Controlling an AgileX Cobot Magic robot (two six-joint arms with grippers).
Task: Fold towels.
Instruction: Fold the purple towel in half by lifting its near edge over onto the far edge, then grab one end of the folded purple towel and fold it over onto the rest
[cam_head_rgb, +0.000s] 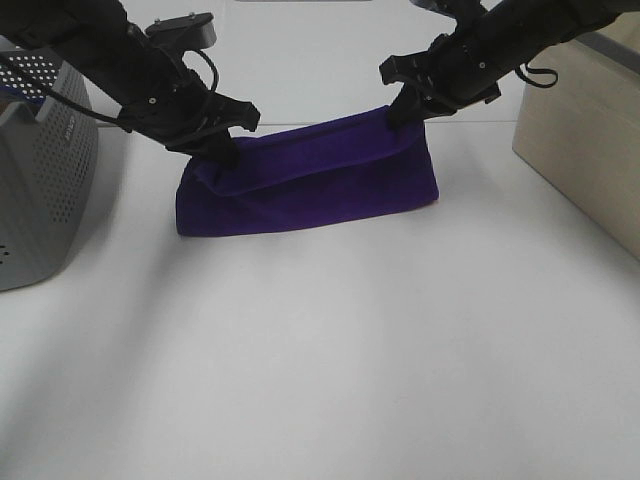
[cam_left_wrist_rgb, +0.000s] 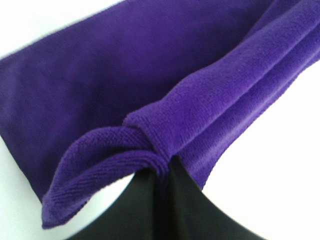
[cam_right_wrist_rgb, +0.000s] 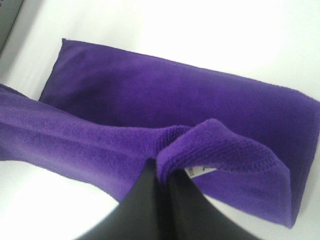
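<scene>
Purple towel (cam_head_rgb: 310, 185) long axis left-right; left pincer (cam_head_rgb: 222, 150), right pincer (cam_head_rgb: 400, 112) each pinching upper corner.

Exterior high camera: set above and facing the arms, looking down across the white desk (cam_head_rgb: 320, 380). Wide, mid-distance framing. A grey basket (cam_head_rgb: 40, 160) is cut off at the left edge of the frame and a pale box (cam_head_rgb: 590, 130) at the right edge.

Left wrist camera: sits just behind the left end effector (cam_left_wrist_rgb: 165, 167), very close, with the purple towel (cam_left_wrist_rgb: 125, 65) nearly filling the frame.

Right wrist camera: same tight set-up behind the right end effector (cam_right_wrist_rgb: 158, 170).

Shared ground: all three views hold the towel. The wrist cameras look along it from opposite ends.
</scene>
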